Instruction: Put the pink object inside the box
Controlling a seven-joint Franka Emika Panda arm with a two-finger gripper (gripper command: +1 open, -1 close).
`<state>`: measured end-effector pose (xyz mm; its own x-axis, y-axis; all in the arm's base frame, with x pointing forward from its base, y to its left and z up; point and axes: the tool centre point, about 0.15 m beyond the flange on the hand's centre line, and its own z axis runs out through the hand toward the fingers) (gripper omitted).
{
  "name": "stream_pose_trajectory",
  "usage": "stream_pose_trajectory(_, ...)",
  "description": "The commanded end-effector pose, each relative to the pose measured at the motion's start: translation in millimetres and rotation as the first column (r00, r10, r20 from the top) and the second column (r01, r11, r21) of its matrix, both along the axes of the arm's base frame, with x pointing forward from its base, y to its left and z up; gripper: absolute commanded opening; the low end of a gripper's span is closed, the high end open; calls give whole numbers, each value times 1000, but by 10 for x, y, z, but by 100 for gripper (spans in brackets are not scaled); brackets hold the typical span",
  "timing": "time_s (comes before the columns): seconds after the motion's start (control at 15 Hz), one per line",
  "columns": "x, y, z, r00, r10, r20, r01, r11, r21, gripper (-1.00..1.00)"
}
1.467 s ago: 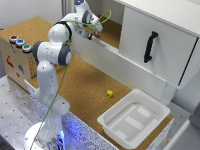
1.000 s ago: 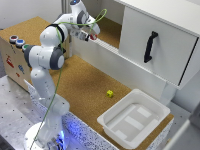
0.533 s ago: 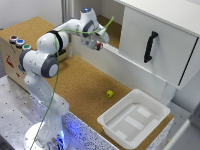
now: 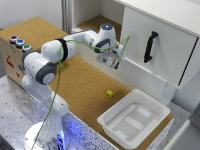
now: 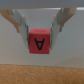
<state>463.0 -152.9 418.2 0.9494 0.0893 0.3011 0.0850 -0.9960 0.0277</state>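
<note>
Landmark = white cabinet (image 4: 160, 40), biggest thing here, black handle (image 4: 150, 46) on its front. Cork surface (image 4: 85, 85) runs below it. Box (image 4: 135, 119) sits on surface well below cabinet, empty, prob. waiting for drop-off. Tool (image 4: 111, 60) hangs just off cabinet's front, clamped on pink object (image 5: 39, 43), lifted clear for carry. Yellow cube (image 4: 109, 93) lies on cork, left of box.

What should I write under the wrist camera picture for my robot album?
Two grey fingers hold a small pink-red cube marked "A" above the brown cork tabletop.
</note>
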Motion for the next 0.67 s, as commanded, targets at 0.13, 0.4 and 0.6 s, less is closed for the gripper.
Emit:
stream_pose_trajectory(0.13, -64, -980, -299, 983, -181, 0, 180, 980, -83, -100)
stream_pose_trajectory(0.4, 66, -1651, -645, 986, -163, -32, 162, 986, -46, -100)
stream_pose_trajectory(0.6, 112, -2085, -835, 994, -99, -37, 98, 995, -23, -100)
